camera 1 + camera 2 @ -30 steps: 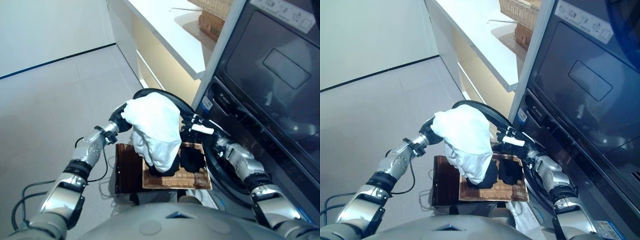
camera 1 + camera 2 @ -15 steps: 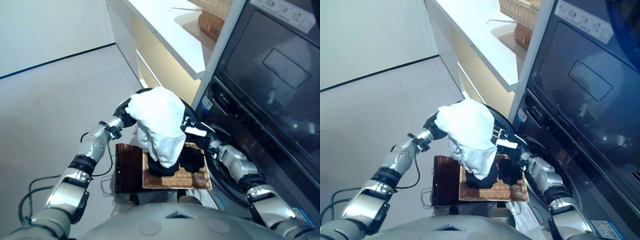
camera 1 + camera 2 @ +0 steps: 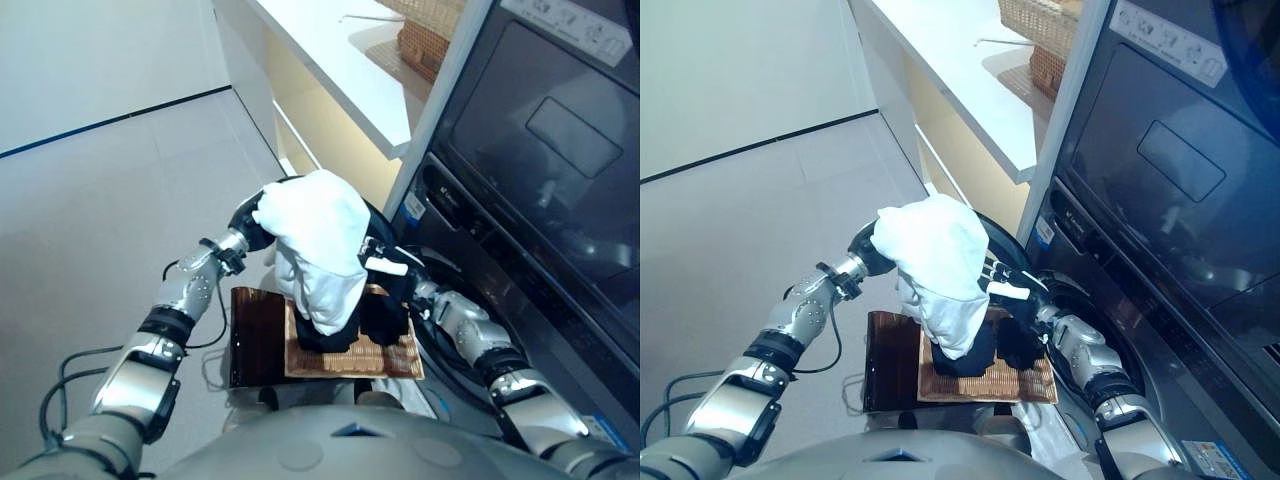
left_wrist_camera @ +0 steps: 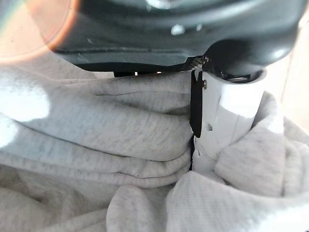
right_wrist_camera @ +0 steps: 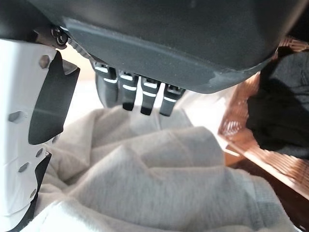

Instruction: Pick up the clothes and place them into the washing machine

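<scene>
The 2 head views look steeply down from slightly offset spots, sharing the white garment (image 3: pixel 315 245), the basket (image 3: pixel 395 352) and the washing machine (image 3: pixel 1160 200). Each wrist view presses close against the garment.

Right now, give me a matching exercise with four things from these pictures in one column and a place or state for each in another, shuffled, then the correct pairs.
Column one:
1. white garment
2. black clothes
3. wicker basket
4. left hand

Column two:
A. on the white counter
B. lying in the woven tray on the dark brown stand
C. held up above the tray
D. shut on cloth, thumb buried in the folds

Pairs: 1-C, 2-B, 3-A, 4-D
</scene>
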Robot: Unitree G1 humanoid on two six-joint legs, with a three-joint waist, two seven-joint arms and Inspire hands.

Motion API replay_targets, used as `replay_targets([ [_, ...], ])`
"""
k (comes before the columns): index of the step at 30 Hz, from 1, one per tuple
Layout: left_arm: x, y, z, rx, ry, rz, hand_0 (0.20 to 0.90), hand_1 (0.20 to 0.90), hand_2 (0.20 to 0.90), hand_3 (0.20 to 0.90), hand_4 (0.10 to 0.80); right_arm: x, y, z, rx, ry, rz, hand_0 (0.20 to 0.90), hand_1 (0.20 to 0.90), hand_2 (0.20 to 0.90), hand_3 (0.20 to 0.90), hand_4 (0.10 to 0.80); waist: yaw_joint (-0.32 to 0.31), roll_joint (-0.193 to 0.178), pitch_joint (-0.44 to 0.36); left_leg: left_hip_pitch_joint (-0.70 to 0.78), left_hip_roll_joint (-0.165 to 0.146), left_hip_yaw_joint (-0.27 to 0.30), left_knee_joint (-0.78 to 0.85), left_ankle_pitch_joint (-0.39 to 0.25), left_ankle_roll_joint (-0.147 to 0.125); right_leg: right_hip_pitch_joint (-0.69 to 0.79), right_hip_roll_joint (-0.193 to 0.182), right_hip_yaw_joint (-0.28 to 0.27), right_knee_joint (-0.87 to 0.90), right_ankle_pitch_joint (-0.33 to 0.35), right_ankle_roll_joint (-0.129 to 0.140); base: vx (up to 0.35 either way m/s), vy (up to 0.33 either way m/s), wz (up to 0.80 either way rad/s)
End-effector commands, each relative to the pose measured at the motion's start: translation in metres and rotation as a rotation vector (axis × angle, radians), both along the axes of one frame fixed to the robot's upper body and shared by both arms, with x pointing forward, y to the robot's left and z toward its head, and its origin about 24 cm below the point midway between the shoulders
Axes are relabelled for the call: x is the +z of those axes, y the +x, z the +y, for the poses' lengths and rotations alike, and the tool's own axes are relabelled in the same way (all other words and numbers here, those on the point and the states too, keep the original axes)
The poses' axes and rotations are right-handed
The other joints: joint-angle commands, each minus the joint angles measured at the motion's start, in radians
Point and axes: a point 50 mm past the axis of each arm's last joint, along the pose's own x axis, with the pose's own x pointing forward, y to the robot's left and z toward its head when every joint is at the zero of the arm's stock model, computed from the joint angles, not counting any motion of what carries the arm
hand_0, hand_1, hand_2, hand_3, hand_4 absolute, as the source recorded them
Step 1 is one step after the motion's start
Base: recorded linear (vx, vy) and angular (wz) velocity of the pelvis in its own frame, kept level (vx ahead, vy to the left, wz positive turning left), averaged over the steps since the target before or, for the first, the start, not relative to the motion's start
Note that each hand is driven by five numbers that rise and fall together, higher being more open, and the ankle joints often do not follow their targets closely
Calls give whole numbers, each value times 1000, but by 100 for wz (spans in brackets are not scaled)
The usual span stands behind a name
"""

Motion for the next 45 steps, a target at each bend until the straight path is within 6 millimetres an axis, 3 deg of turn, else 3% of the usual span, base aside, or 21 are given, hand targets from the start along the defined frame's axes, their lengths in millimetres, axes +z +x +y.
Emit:
replay_targets([
  [1,96,52,-22,-17,-172,-377,200,200,200,200,300,42,37,30,88,120,-218,900,900,900,900,800,23,-37,-76,4,36,-35,-7,-36,-82,-50,-27,-36,12,10,33,0,0,0],
  [23,85,50,-20,-13,-61,-368,200,200,200,200,300,48,35,47,174,153,-241,900,900,900,900,800,25,-38,-73,2,35,-36,-7,-34,-81,-51,-27,-35,13,11,32,0,0,0],
  [45,79,49,-5,44,14,-367,200,200,200,200,300,55,35,50,198,169,-274,900,900,900,900,800,25,-41,-73,4,35,-35,-7,-36,-81,-50,-26,-35,13,9,30,0,0,0],
])
